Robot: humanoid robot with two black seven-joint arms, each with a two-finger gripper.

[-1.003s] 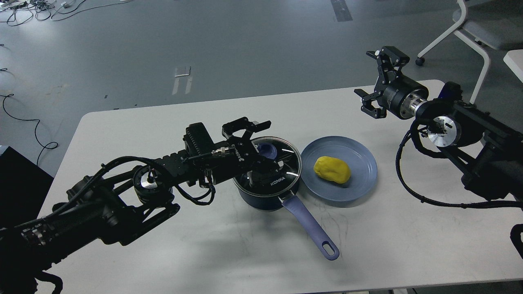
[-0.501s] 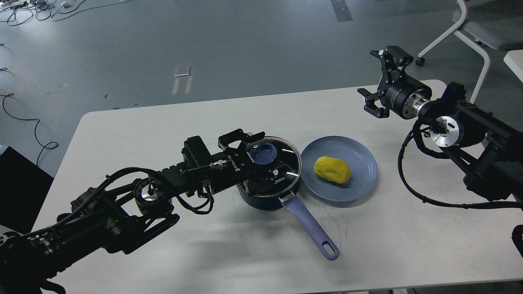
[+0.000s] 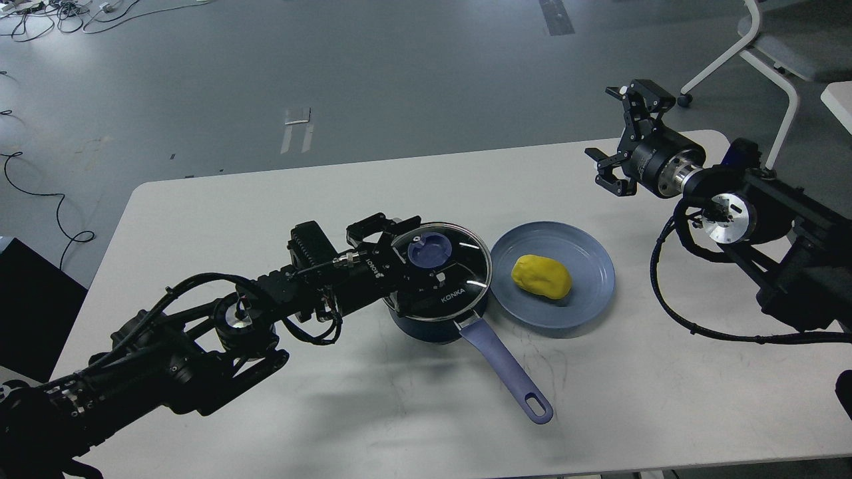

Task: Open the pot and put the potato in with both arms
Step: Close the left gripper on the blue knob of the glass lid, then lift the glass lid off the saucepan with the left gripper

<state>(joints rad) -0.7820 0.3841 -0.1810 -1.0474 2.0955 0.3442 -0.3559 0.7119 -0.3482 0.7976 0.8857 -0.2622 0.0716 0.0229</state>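
So your left gripper sat at the lid edge, jaws spread, not clamped on the knob. Lid on the pot. Potato on the plate, just right of pot. Right gripper up over table's far corner, released, holding nothing.

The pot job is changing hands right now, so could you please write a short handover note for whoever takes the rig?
Left gripper: at the left edge of the glass lid, beside the knob; it is open, not gripping the knob.
Right gripper: open, empty, raised over the far right of the table, away from the plate.
Pot: mid-table, lid on, handle pointing toward the robot.
Potato: on the plate, right of the pot.
Done: nothing visible.
Left: lift the lid, pick up the potato, drop it in the pot.
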